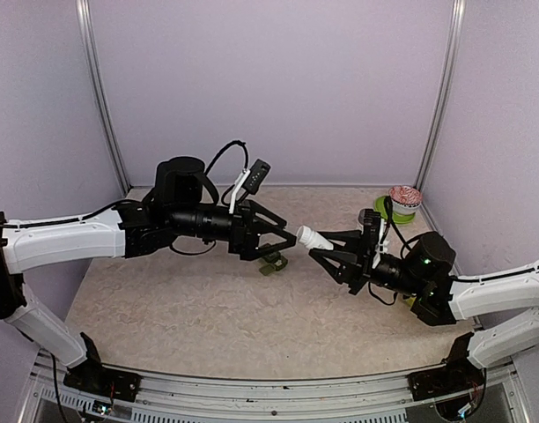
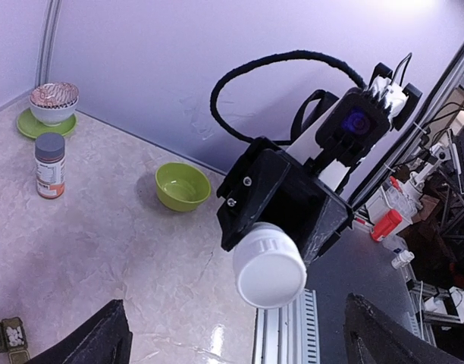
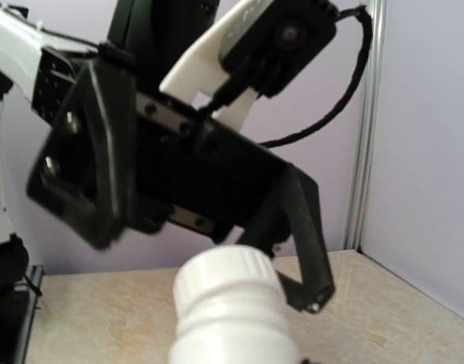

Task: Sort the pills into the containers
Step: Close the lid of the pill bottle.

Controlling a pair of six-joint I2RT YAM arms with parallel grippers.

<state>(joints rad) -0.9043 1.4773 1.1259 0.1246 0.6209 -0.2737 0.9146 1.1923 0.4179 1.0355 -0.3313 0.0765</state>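
Observation:
A white pill bottle (image 1: 314, 238) with a ribbed white cap (image 2: 268, 267) hangs above the table's middle, cap pointing left. My right gripper (image 1: 328, 246) is shut on its body. My left gripper (image 1: 290, 241) faces it with its jaws spread wide, the cap just at its fingertips and touched by neither. In the left wrist view its dark fingers (image 2: 103, 340) stand far to either side of the cap. The bottle (image 3: 232, 307) fills the lower right wrist view. A green pill organizer (image 1: 274, 263) lies on the table below the left gripper, white pills showing in a cell (image 2: 12, 334).
A grey-capped bottle (image 2: 49, 164) stands upright at the back right. A patterned bowl (image 1: 404, 196) sits on a green saucer (image 2: 26, 126) in the far right corner. A lime bowl (image 2: 181, 186) rests near the right arm, largely hidden in the top view.

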